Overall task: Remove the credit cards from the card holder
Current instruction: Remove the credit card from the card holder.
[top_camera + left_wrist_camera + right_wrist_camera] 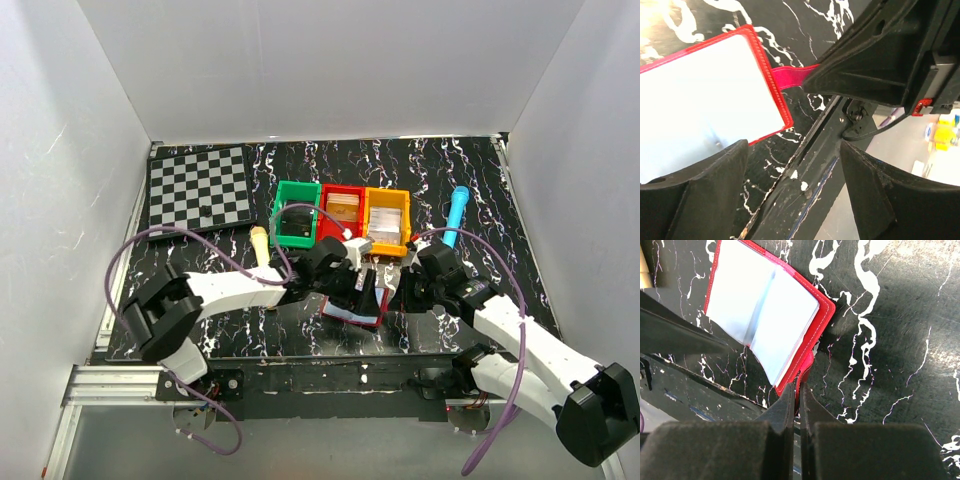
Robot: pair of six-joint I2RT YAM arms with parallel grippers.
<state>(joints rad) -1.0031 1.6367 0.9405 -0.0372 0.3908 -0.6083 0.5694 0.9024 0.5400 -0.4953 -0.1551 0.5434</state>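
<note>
The card holder [762, 315] lies open on the black marbled table near its front edge, red-rimmed with glossy pale-blue sleeves facing up. It also shows in the top view [352, 312] and in the left wrist view [705, 95]. No loose card shows in it. My right gripper [800, 387] is shut on the holder's red snap tab [790, 77] at the holder's edge; in the top view it [396, 285] is just right of the holder. My left gripper [795, 165] is open and empty, just above the holder, and appears in the top view [358, 283].
Green [297, 225], red [342, 210] and orange [387, 220] bins stand in a row just behind the grippers, with items inside. A chessboard [198, 187] lies at the back left, a blue cylinder [457, 215] at the right, a beige stick [259, 243] by the green bin.
</note>
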